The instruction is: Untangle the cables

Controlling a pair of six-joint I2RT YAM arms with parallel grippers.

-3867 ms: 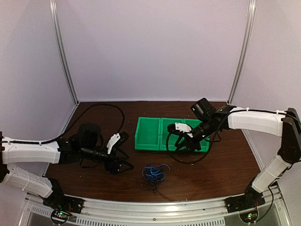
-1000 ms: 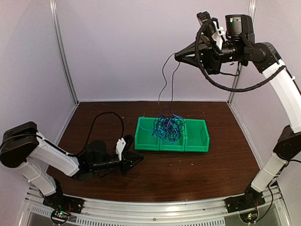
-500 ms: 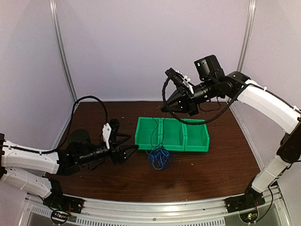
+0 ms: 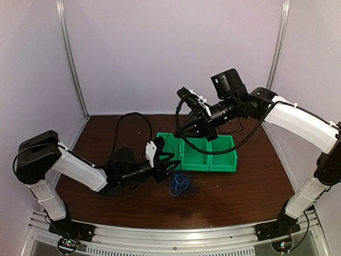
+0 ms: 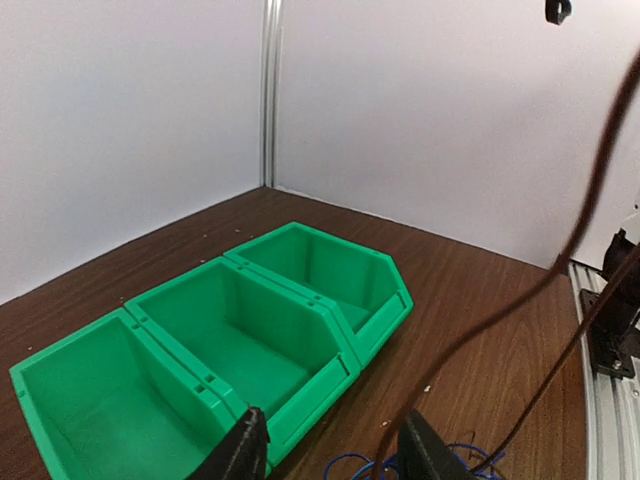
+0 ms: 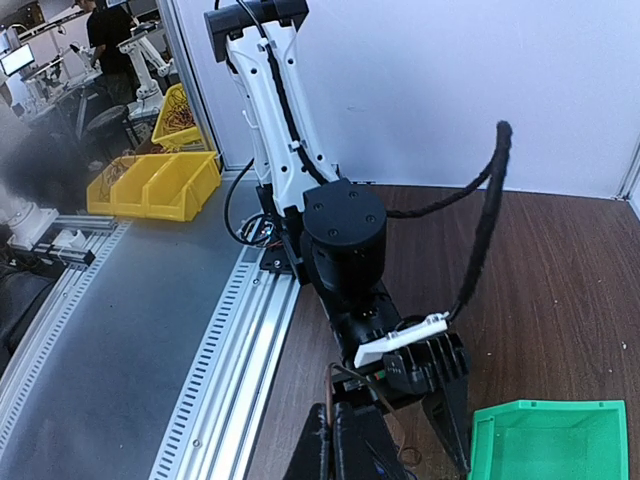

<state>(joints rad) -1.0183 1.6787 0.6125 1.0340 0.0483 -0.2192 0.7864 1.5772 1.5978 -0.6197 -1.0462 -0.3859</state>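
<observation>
The small tangle of thin blue and dark cables [image 4: 181, 184] is lying on the brown wooden table [image 4: 245, 186], just off the front wall of the green plastic three-compartment bin [image 4: 213, 164], at about 7 o'clock from the bin's middle. None of it is inside a compartment as far as the overhead view shows.

The left gripper [image 4: 169, 166] comes in low from 9 o'clock and sits right beside the tangle. On its wrist cam the two black fingers [image 5: 245, 450] stand apart with a clear gap, so it's released and not pinching anything. A couple of thin dark strands [image 5: 597, 190] run up through that gap and lean off toward 1 o'clock, with bits of blue wire just visible at the bottom edge.

The right gripper [image 4: 184, 130] hangs in the air at roughly 12 o'clock from the tangle, over the bin's left end, pointing mostly sideways. Its jaws are clenched tight. On its own cam the fingertips [image 6: 335, 445] are pressed together with a thin brownish wire looping right at them, so it looks like it's pinching those dark strands. The overhead view is too coarse to trace the strands all the way up, though.

Off the table, at 10 o'clock in the right wrist view, there's a set of yellow bins [image 6: 150, 185].
</observation>
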